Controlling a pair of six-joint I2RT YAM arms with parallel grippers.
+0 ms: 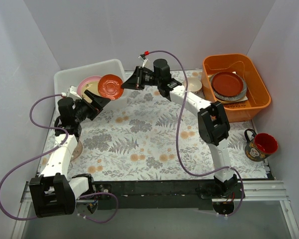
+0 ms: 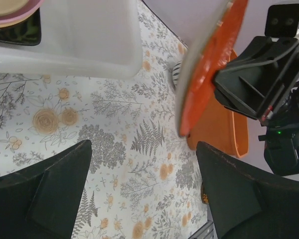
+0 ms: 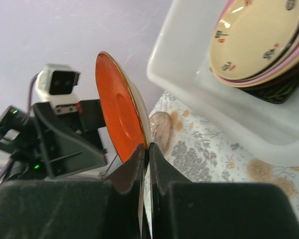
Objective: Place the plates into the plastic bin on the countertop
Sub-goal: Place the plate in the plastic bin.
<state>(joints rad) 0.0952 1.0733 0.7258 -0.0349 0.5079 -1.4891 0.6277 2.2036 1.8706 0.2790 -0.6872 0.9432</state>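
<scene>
Red-orange small round saucer (image 1: 110, 86) pinched at lower rim by right hand (image 3: 147, 149), standing on edge by near right corner of translucent white plastic bin (image 1: 70, 74); stacked plates (image 3: 254, 40) inside, leftward and beyond. Left hand (image 1: 95, 102) spread, empty, high over fern-printed table (image 2: 114, 149).

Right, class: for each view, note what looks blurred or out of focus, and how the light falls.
Top external: light is even and soft, nothing noticeably blurred. Left wrist: the rim of the saucer is smeared, the cloth crisp. Right wrist: the right gripper looms dark and soft; the plates in the bin are readable.
</scene>
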